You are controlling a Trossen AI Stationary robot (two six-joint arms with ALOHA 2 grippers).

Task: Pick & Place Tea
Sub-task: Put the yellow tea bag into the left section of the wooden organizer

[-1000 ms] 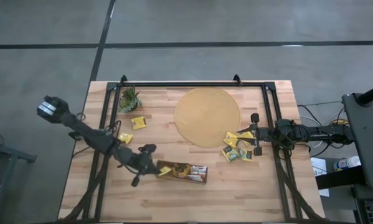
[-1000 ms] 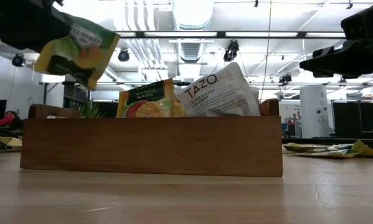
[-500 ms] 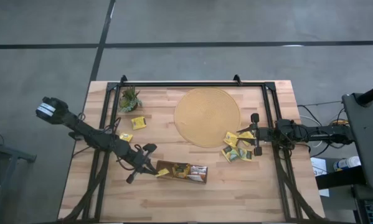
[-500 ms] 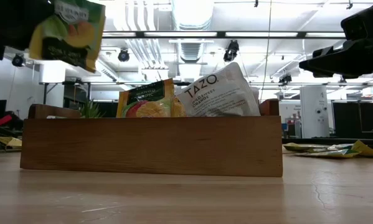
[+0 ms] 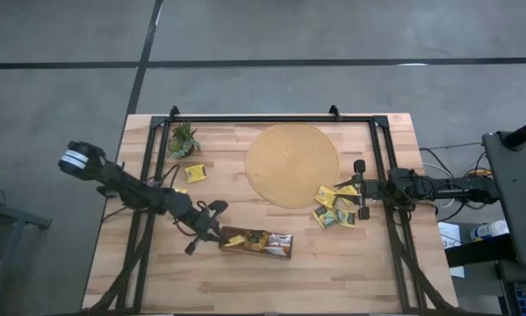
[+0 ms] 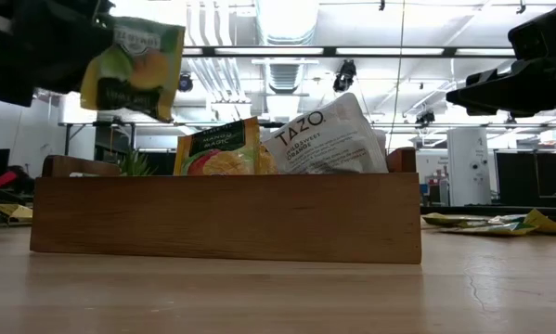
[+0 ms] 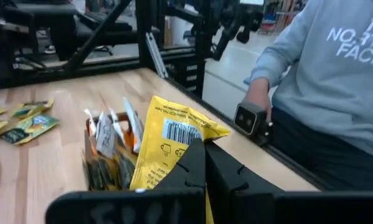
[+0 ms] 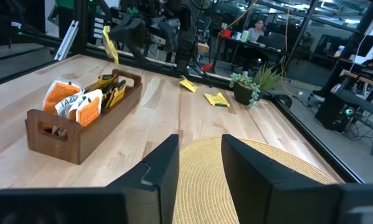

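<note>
Tea sachet shifted toward tray.

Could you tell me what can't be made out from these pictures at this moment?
- Tray contents: in the low view its front wall hides all but the tops of two sachets.
- Held sachet: the left gripper covers its lower part in the left wrist view.
- Loose sachets by the mat: too small in the high view to count or read.
- Right gripper: the right wrist view's edge cuts off the bases of its fingers.
</note>
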